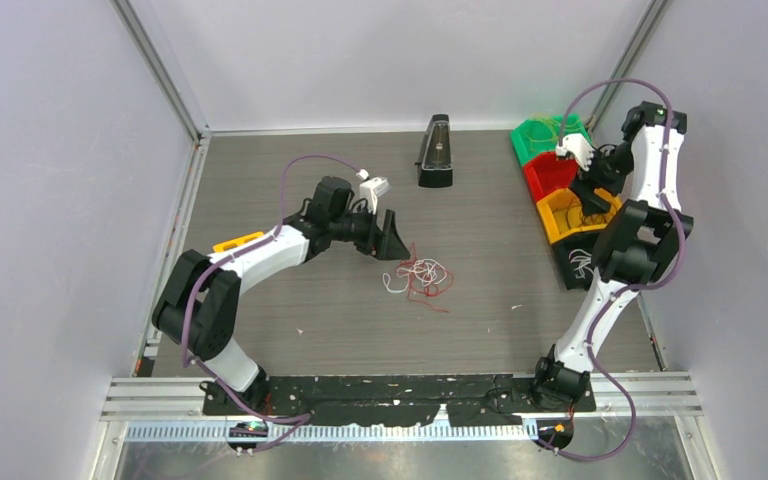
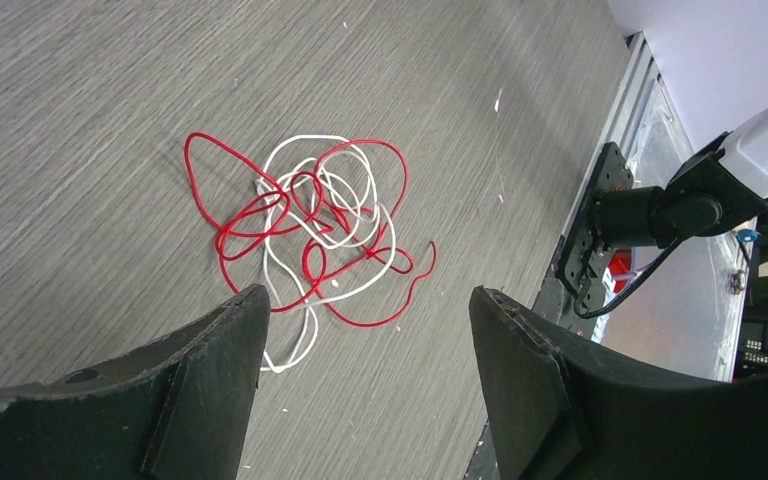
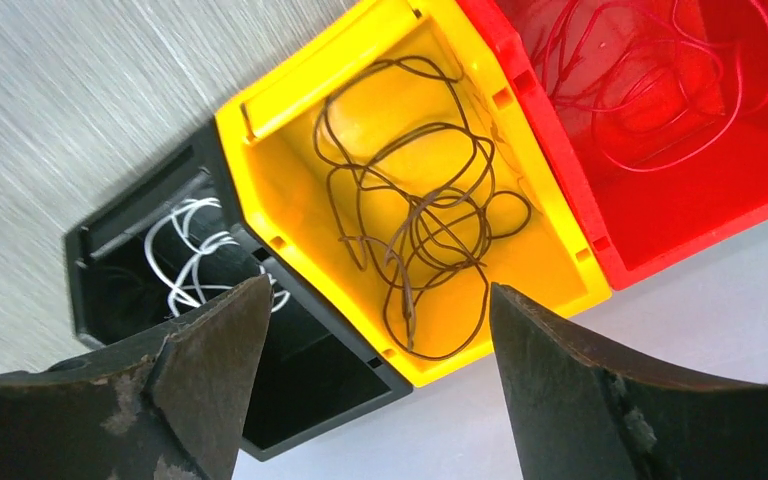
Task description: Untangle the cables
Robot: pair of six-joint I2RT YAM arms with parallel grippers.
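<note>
Right gripper (image 3: 380, 300) is hanging empty, jaws apart, over the yellow bin (image 3: 260, 150) at the right edge of the surface (image 1: 500, 330), where brown wire (image 3: 420, 230) is lying; I'm reading that as colour sorting. Left gripper (image 2: 365, 300) is hovering, jaws wide, above the red-and-white cables (image 2: 310, 215) mid-surface, a roundish tangle showing no clear long axis.

Red-and-white cables (image 2: 310, 225) beyond open end effector (image 2: 365, 310)
</note>
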